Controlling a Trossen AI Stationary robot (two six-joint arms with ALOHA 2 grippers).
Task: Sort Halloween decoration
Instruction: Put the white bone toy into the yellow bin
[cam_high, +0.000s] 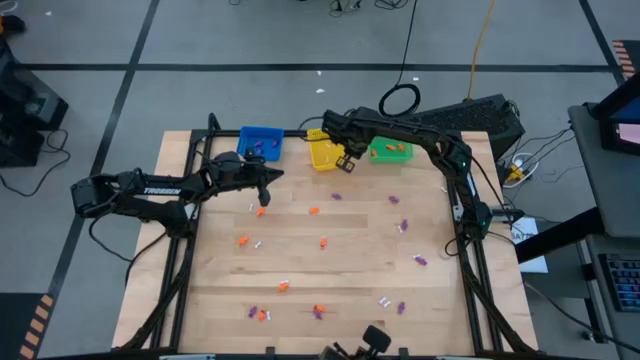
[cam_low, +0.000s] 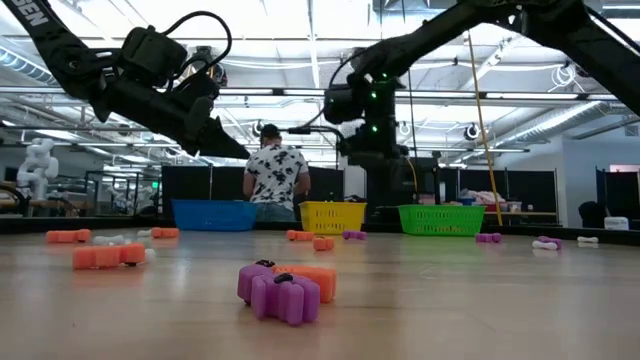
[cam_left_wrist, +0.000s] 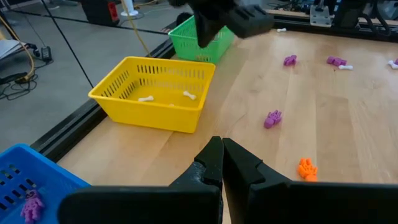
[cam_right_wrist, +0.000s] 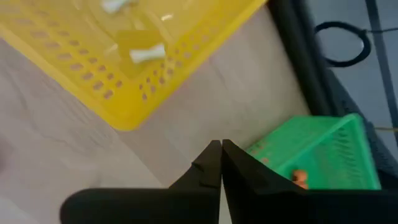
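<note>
Tiny orange, purple and white trinkets lie scattered on the wooden table, among them an orange one (cam_high: 262, 211) and a purple one (cam_high: 336, 197). In the low view a purple trinket (cam_low: 280, 295) lies nearest. Some sit in the baskets: white bones (cam_left_wrist: 146, 98) in the yellow basket (cam_high: 325, 152), purple ones (cam_left_wrist: 30, 202) in the blue basket (cam_high: 262, 142), orange ones (cam_right_wrist: 300, 177) in the green basket (cam_high: 390, 150). My left gripper (cam_left_wrist: 221, 149) hangs shut above the table, near the blue basket. My right gripper (cam_right_wrist: 221, 149) is shut, above the gap between the yellow and green baskets. Neither shows anything between its fingers.
The three baskets stand in a row along the table's far edge. A dark frame (cam_high: 190, 200) runs along the table's left and right sides. A person (cam_low: 277, 175) stands in the room beyond the far edge. Trinkets dot the middle and near half of the table.
</note>
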